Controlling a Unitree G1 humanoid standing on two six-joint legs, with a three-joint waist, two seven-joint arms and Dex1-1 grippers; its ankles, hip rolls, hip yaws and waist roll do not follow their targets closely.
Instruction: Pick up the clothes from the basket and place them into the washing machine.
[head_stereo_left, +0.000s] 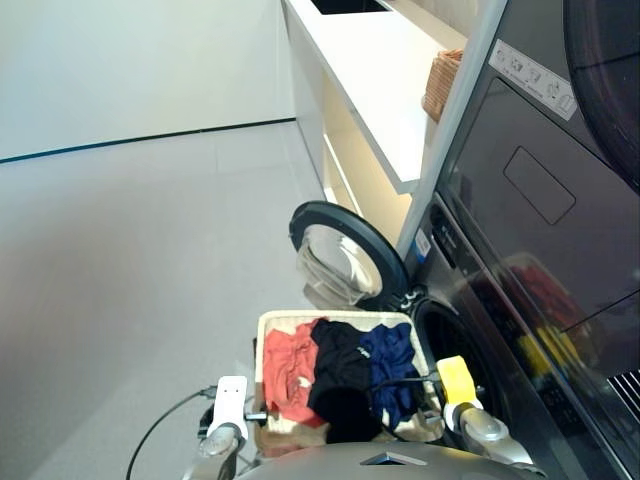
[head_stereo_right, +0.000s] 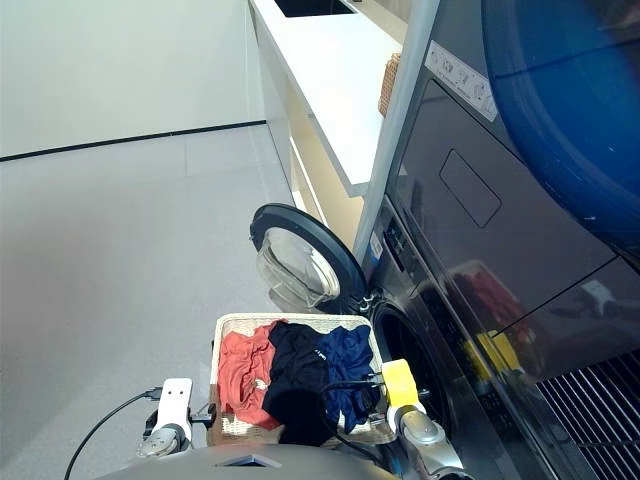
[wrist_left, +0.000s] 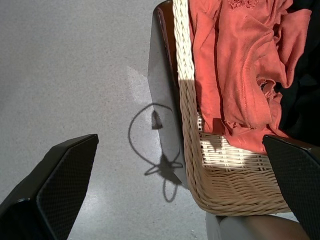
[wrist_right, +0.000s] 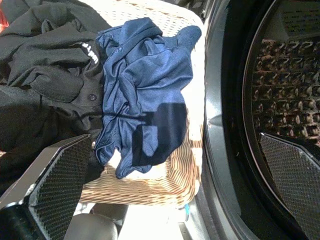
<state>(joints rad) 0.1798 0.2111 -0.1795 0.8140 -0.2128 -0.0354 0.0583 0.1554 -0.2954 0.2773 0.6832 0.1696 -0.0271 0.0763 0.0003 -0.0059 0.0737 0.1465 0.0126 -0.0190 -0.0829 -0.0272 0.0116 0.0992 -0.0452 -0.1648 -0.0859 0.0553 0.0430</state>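
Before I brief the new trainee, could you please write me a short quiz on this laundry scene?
1. True or false: the round black-rimmed glass door of the dark grey front-loading washing machine is shut.
2. Which garment in the cream-white woven wicker basket lies nearest the machine's drum opening? A) coral-red garment B) black garment C) navy blue garment
3. Fill in: the left gripper and right gripper both stand ____ and hold nothing.

Key: 1 false, the door is swung open. 2 C. 3 open.
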